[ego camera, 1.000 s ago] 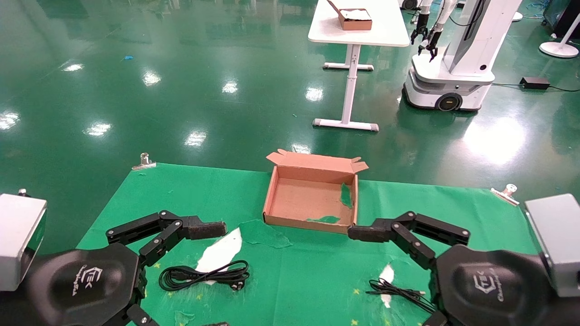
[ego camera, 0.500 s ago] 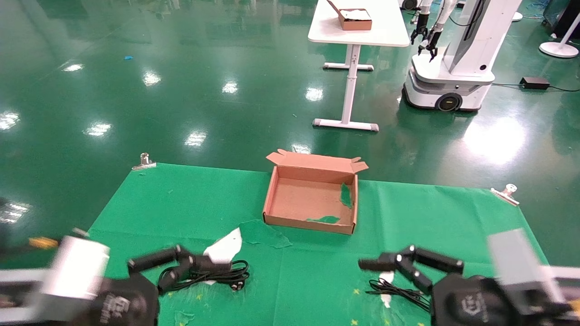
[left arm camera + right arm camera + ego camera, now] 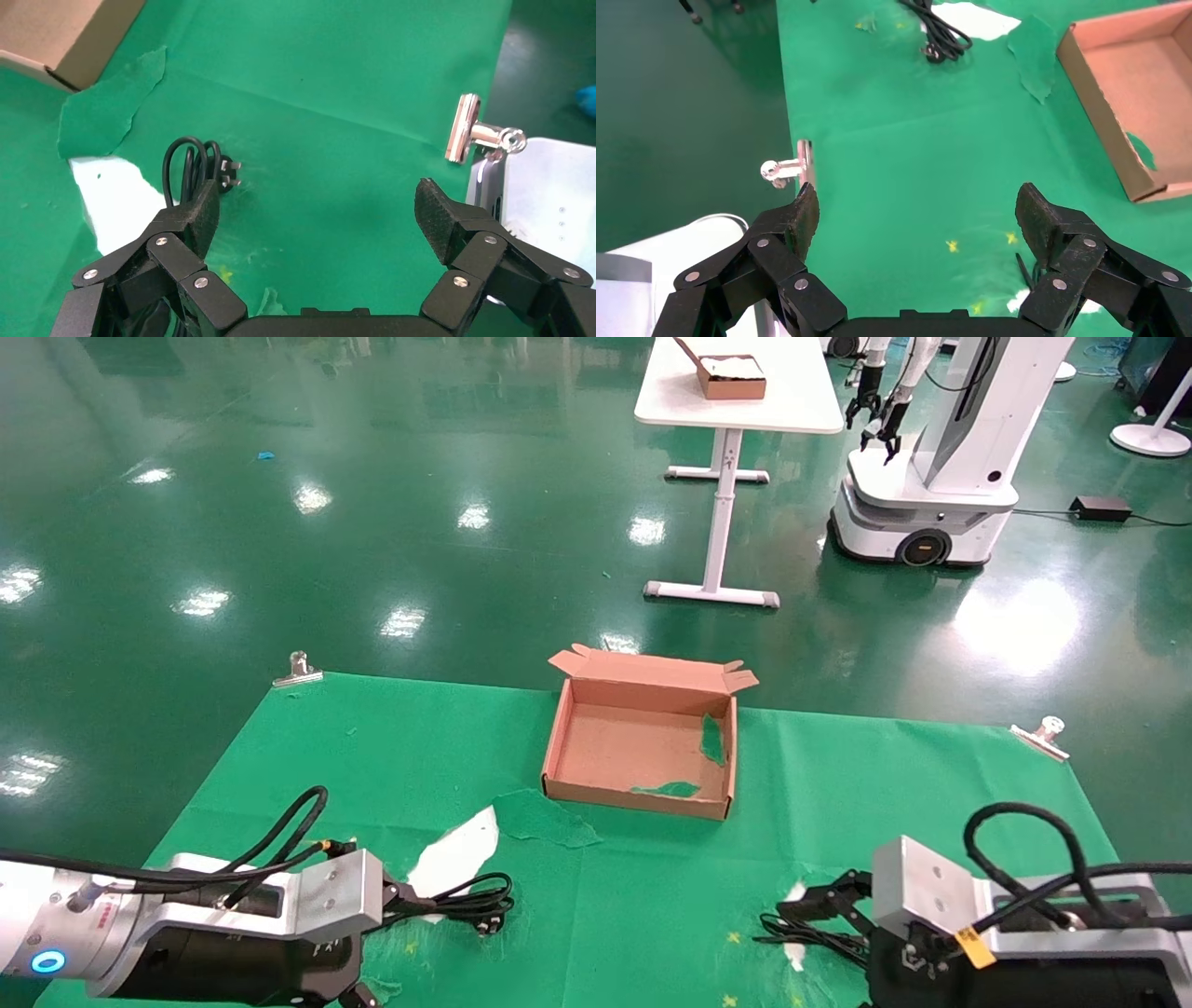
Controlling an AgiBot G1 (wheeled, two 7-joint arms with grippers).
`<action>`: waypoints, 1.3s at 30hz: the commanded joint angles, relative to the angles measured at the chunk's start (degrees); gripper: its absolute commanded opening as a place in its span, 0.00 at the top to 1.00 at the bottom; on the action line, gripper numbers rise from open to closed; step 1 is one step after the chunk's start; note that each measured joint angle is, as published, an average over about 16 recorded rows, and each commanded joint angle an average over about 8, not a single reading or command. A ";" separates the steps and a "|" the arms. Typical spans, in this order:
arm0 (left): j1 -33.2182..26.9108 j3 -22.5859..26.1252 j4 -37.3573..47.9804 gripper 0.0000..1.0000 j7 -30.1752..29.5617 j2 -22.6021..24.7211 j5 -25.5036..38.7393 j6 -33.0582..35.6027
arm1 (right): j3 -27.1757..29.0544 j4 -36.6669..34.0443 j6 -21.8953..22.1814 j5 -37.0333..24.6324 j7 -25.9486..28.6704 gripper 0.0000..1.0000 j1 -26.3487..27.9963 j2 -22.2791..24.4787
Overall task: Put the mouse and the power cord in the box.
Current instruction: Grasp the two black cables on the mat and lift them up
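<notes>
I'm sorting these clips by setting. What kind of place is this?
Probably a robot test lab: a glossy green floor, another wheeled robot beside a white table, and a clipped-down green cloth.

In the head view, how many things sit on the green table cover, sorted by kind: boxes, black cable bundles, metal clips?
Cardboard box: 1
Black cable bundles: 2, the power cord and a thin wire bundle
Metal clips at the far corners: 2
Total: 5
</notes>
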 commanded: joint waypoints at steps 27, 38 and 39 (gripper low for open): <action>-7.82 10.29 22.77 0.00 0.29 20.21 28.18 -17.99 | 1.07 1.54 -0.67 0.09 2.03 0.00 0.40 4.06; -10.26 10.32 29.84 0.00 5.04 23.01 27.77 -19.35 | -2.19 1.77 -2.59 -9.35 3.36 0.00 0.73 7.93; -10.37 10.30 30.23 0.00 5.32 23.12 27.69 -19.39 | -3.00 1.68 -1.78 -11.65 3.89 0.00 0.88 6.92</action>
